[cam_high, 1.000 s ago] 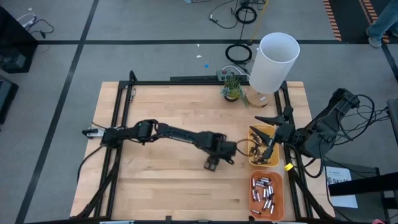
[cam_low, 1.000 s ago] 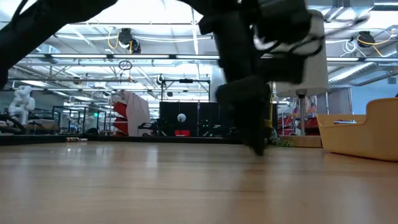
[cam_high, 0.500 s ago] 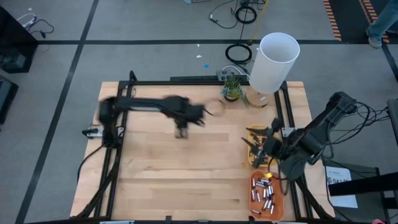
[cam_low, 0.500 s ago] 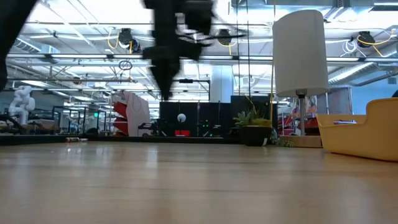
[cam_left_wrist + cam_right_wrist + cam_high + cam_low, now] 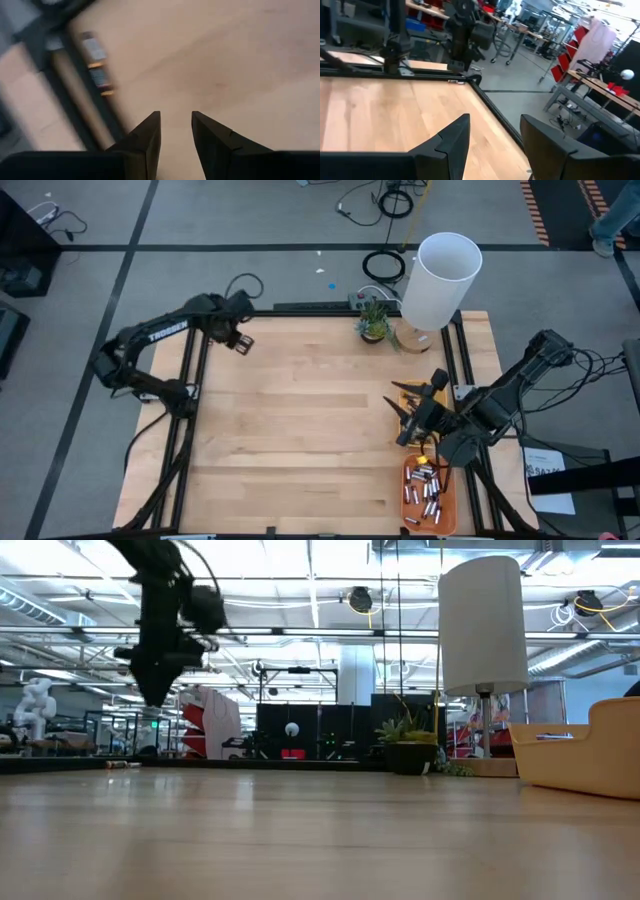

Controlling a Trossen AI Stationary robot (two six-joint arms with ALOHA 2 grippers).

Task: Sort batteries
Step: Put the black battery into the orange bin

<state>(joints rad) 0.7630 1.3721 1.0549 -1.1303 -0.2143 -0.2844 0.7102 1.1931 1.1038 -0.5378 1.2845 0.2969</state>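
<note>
Wooden table (image 5: 300, 430), left arm (image 5: 165, 332) lettered "TROSSEN" at far-left corner.

1. We see the right tool (image 5: 492, 145) in the foreground, its two dark fingers (image 5: 447, 142) standing apart with nothing between them.
2. Beyond them lies the bare wooden desk (image 5: 380, 110), edged by a black frame rail (image 5: 492, 107).
3. At the far edge the left arm (image 5: 462, 30) rises, dark and upright.
4. Behind it, the room holds workbenches and red fixtures (image 5: 567, 62).

Bright overhead light – left wrist view motion-blurred.
</note>
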